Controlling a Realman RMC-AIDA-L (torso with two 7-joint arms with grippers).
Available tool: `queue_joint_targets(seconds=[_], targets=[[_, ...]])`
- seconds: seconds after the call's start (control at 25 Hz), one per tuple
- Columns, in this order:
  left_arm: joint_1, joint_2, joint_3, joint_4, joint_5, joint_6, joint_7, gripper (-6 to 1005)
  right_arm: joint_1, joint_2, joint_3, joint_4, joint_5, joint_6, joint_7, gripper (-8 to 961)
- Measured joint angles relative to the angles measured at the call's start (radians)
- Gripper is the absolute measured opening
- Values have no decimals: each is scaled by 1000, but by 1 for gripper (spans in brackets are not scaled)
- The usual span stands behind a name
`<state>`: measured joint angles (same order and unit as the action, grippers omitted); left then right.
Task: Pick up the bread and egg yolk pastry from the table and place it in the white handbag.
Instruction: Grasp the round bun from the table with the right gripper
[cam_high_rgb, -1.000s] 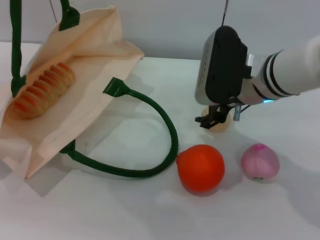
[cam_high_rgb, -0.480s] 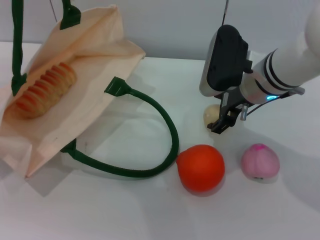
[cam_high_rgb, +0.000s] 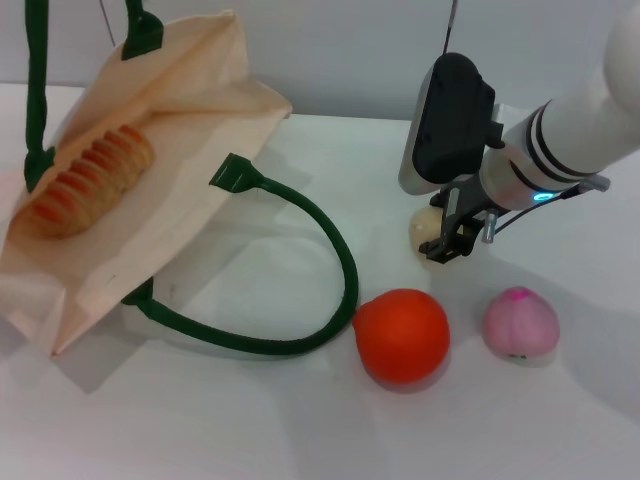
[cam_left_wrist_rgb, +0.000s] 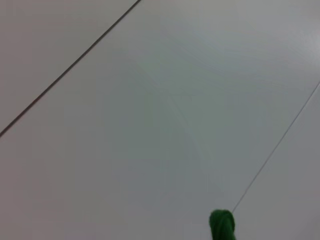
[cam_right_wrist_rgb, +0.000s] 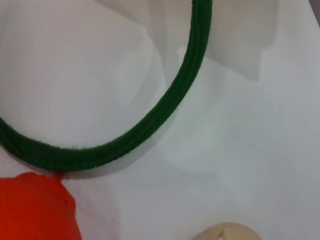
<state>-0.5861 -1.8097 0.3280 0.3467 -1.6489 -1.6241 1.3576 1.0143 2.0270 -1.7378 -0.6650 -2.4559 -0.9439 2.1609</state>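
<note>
I'm seeing the egg yolk pastry (cam_high_rgb: 426, 226) sitting on the white table (cam_high_rgb: 250, 420), right of the bag's loop handle and up from the orange fruit (cam_high_rgb: 402, 335); right gripper (cam_high_rgb: 447, 238) is hanging directly at it, dark fingers (cam_high_rgb: 452, 222) lying against the pastry's right side and partly covering it; I can't tell whether they're apart or clamped on it; in the right wrist view the pastry (cam_right_wrist_rgb: 227, 232) is showing only as a pale sliver at the frame edge, with the green rope handle (cam_right_wrist_rgb: 150, 120) curving past and the orange fruit (cam_right_wrist_rgb: 35, 207) in the corner. The bread (cam_high_rgb: 85, 180) is lying in the open mouth of the white handbag (cam_high_rgb: 190, 170), well apart from the pastry; the bag is lying tilted on the table's left side, one green handle (cam_high_rgb: 310, 270) looping out toward the fruit. A pink peach-like ball (cam_high_rgb: 520, 324) is sitting just right of the orange fruit. Left gripper isn't showing anywhere; left wrist view is giving me only a blank pale surface and a green rope stub (cam_left_wrist_rgb: 222, 226).
</note>
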Motion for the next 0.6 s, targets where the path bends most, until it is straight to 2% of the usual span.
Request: queue_joint_targets(seconds=[0.08, 0.4, 0.6], targets=[[0, 0, 1, 0, 0, 0, 0, 120, 1, 0, 2, 0, 1, 1, 2, 669], [0, 0, 2, 0, 3, 1, -1, 120, 1, -1, 1, -6, -5, -6, 2, 584], [0, 2, 9, 0, 5, -3, -6, 120, -25, -4, 16, -97, -2, -14, -6, 557]])
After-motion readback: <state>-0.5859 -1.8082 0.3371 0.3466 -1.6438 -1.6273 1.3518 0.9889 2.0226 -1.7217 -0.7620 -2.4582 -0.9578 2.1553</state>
